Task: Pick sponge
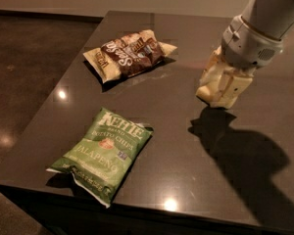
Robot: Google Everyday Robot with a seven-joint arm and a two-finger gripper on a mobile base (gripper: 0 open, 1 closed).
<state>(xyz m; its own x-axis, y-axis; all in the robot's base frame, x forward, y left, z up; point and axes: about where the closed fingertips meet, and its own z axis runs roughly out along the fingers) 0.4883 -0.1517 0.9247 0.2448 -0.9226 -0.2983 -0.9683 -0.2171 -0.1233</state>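
My gripper (221, 91) hangs at the right side of the dark table (176, 146), a little above its surface, with its shadow on the table just below it. Its pale fingers (235, 84) point down and are closed on a small pale yellow block, the sponge (211, 98), which shows at the fingertips. Most of the sponge is hidden between the fingers. The white arm rises from the gripper to the top right corner.
A brown and cream snack bag (130, 53) lies at the back left of the table. A green Kettle jalapeño chip bag (104, 153) lies near the front left edge. The floor (29, 67) drops away on the left.
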